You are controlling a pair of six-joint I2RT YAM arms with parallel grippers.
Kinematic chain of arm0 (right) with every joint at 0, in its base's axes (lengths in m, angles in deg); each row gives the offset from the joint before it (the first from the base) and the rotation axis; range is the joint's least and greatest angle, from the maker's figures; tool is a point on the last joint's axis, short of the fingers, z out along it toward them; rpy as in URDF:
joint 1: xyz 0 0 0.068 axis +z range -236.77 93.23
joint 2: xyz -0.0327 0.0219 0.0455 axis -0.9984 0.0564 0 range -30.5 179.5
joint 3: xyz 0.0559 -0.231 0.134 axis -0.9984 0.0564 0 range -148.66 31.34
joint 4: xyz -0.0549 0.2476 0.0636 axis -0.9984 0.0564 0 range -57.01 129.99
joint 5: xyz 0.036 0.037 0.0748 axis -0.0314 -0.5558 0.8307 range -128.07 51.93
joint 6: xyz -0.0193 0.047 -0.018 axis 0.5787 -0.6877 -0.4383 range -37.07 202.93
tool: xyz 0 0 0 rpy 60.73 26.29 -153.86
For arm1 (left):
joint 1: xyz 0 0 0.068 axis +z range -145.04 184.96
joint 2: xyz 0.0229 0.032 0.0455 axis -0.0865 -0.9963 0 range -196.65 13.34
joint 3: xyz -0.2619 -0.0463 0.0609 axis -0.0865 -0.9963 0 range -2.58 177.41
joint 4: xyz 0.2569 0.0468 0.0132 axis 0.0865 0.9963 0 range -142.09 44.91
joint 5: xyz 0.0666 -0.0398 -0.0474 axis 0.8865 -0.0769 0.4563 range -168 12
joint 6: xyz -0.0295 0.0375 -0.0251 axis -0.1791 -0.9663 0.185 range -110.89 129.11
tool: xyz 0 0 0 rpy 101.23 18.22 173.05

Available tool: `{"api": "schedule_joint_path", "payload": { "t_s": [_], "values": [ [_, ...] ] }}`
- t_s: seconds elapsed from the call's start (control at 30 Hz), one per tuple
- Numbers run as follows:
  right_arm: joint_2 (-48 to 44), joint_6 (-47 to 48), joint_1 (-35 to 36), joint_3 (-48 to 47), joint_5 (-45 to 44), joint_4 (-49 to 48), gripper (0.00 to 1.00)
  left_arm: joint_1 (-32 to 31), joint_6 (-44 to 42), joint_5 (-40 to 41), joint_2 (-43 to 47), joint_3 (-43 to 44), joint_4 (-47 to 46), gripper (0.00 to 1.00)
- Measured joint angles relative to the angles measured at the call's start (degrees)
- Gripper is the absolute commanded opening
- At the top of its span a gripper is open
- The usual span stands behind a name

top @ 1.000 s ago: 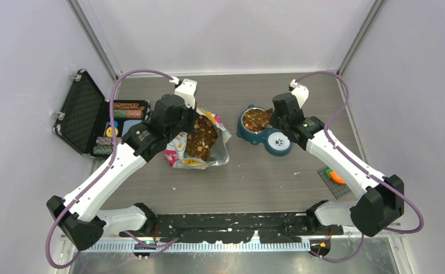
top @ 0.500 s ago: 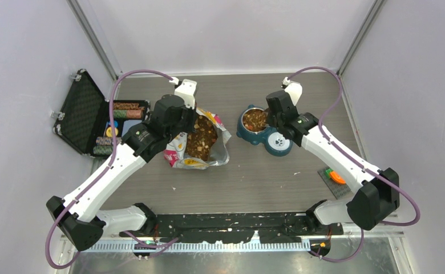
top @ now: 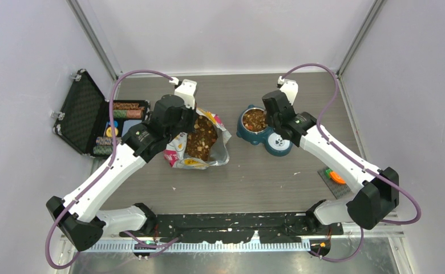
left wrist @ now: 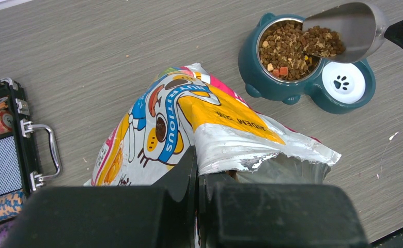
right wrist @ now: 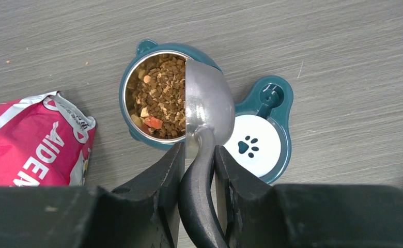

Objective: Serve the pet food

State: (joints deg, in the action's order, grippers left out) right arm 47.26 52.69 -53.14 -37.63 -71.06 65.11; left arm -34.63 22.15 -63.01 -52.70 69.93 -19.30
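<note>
The pet food (top: 201, 140) fills the open bag (top: 227, 149) at the table's middle. More pet food (right wrist: 160, 98) lies in the metal bowl of the teal double feeder (top: 244, 135), also in the left wrist view (left wrist: 286, 51). My right gripper (right wrist: 197, 155) is shut on the black handle of the metal scoop (right wrist: 207, 103), tipped on its side over the bowl, kibble spilling from it (left wrist: 324, 42). My left gripper (left wrist: 197, 165) is shut on the bag's torn rim (left wrist: 241, 150), holding it open.
An open black case (top: 86, 117) with rolls stands at the left edge. The feeder's white paw-print dish (right wrist: 252, 146) sits beside the bowl. A small grey pad with an orange and green item (top: 334, 178) lies at the right. Walls close in on three sides.
My right arm has barely moved, keeping the scoop over the feeder's bowl and tipping it. The left arm and bag have not moved.
</note>
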Motion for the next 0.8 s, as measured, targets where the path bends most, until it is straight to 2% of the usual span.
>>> {"api": "schedule_joint_path", "payload": {
  "t_s": [0.8],
  "values": [
    [0.17, 2.75, 1.57, -1.25, -2.51, 0.98, 0.05, 0.13, 0.02, -0.04, 0.00, 0.00, -0.02, 0.00]
  ]
}}
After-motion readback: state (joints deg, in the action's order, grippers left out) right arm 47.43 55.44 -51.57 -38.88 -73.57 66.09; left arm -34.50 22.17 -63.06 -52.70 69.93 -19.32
